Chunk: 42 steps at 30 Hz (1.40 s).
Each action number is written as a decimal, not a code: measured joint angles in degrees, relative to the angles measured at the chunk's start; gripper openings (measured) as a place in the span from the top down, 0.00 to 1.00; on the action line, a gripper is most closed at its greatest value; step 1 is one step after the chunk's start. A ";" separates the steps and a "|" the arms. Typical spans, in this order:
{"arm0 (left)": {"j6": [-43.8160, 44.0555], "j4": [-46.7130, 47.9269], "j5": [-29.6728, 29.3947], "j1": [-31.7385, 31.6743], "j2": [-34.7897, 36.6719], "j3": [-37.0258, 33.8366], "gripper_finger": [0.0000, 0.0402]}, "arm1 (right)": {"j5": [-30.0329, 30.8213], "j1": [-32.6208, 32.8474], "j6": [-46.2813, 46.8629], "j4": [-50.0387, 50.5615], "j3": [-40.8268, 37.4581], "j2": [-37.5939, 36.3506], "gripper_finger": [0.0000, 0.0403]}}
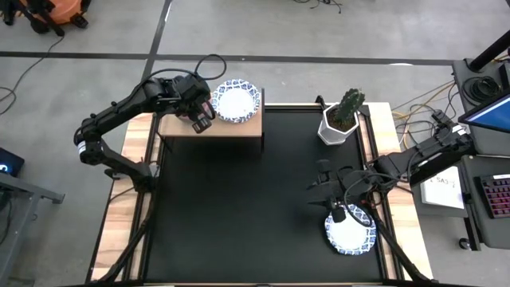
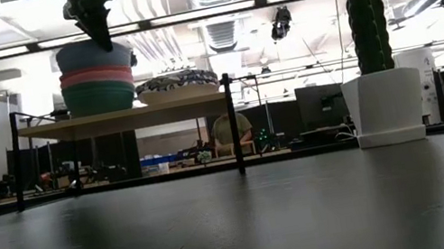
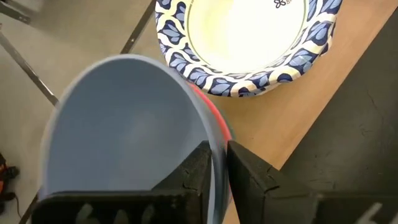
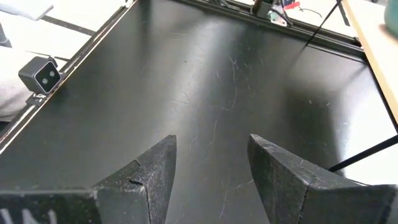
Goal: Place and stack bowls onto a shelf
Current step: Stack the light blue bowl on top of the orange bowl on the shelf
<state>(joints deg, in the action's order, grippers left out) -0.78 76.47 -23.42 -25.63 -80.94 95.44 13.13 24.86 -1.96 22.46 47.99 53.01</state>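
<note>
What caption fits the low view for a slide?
Left hand above a blue bowl topping a pink and green stack on the shelf, patterned bowl beside it, cactus pot right.

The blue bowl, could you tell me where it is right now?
The blue bowl tops the stack on the shelf's left end, beside the patterned bowl, its rim between the left gripper's fingers.

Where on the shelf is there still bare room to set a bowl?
The shelf is crowded: the plain-bowl stack under the left gripper fills one end, a patterned bowl the other. Only a wooden strip along the table-side edge shows bare.
</note>
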 joint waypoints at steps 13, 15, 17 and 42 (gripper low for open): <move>0.80 0.26 0.01 0.00 0.02 0.00 0.66 | 0.00 -0.01 0.94 -0.02 0.00 0.00 0.54; 0.73 0.88 0.02 0.00 0.13 0.00 0.62 | -0.01 0.00 1.34 -0.04 0.00 0.00 0.54; 0.12 1.01 0.02 0.00 0.31 0.05 0.58 | -0.02 -0.01 1.42 -0.05 0.00 0.00 0.54; -11.99 -15.10 0.02 -2.28 4.69 4.21 0.57 | 0.00 -0.02 1.38 -0.46 -0.47 0.02 0.54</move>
<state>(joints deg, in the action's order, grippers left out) -12.77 61.36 -23.40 -27.91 -76.25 99.65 13.13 24.84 -0.58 22.00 47.52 53.04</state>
